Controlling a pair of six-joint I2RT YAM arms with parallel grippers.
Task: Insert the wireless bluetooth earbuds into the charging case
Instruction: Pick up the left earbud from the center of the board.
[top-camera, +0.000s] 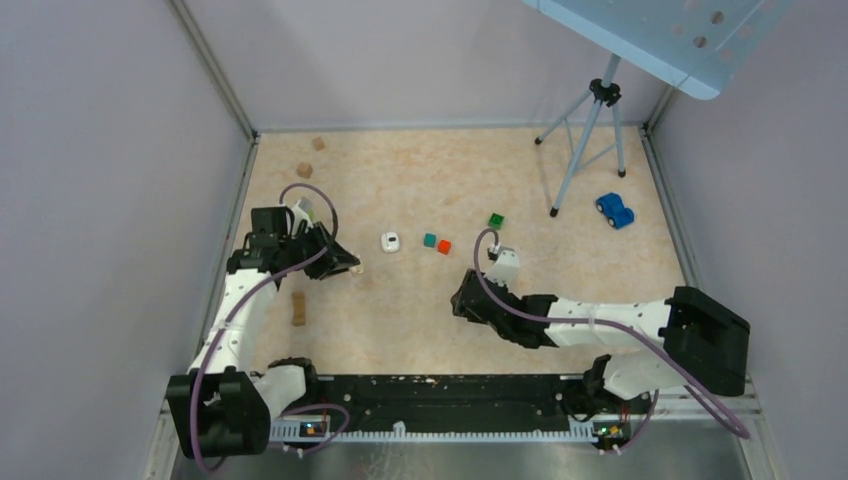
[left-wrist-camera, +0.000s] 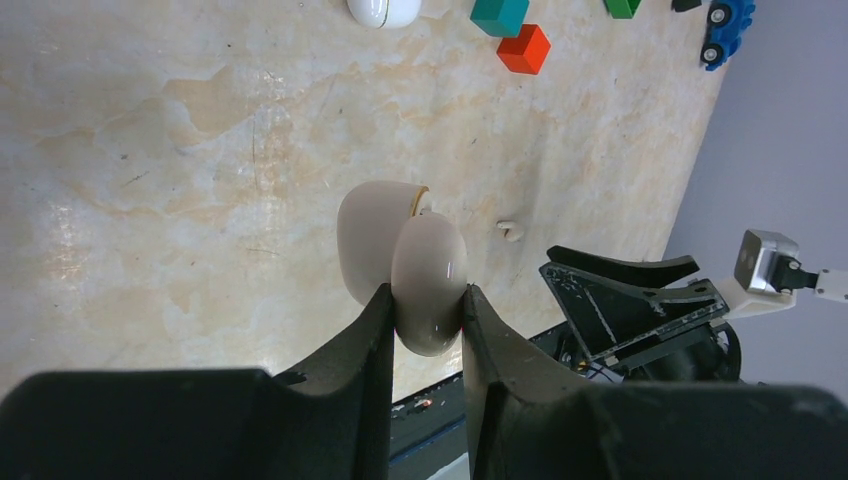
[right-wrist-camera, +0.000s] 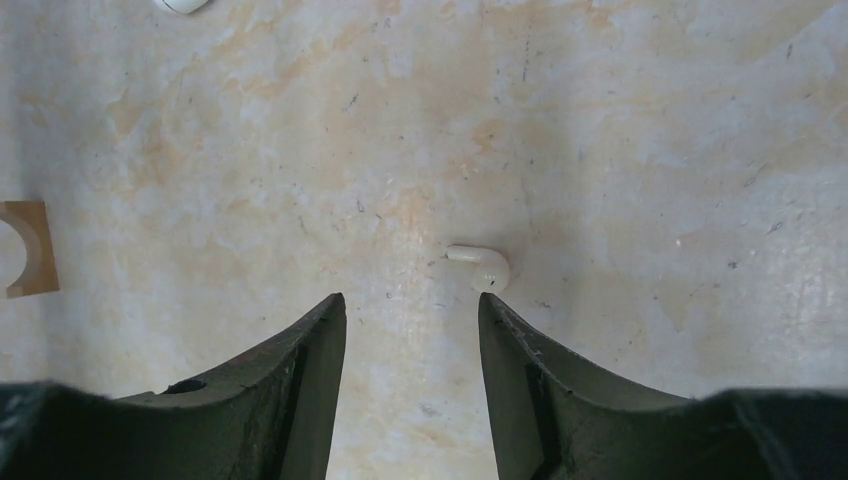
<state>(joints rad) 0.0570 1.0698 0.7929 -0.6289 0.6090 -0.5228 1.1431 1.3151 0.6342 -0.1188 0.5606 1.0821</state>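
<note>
**A:** Start at the left edge of the tabletop, about halfway back. The left gripper is clenched on the charging case. The case is cream, glossy and rounded, with its lid swung open to one side.

**B:** Those curved sides worry me. Pinched on so smooth a shell, it could twist or squirt out once something presses into it. Can you see the sockets?

**A:** No, the inside faces away from every view.

**B:** And the earbud?

**A:** One earbud lies on its side on the bare tabletop, left of centre, between the two grippers. It is white and tiny, with a short stem and a bulbous head. I cannot find a second one.

**B:** The right gripper?

**A:** Released, with nothing in it, hanging just short of the earbud. The earbud sits ahead of one finger rather than in line with the gap.

**B:** Then closing from there would likely nudge it aside. So small a piece may pivot or skitter away.
</note>
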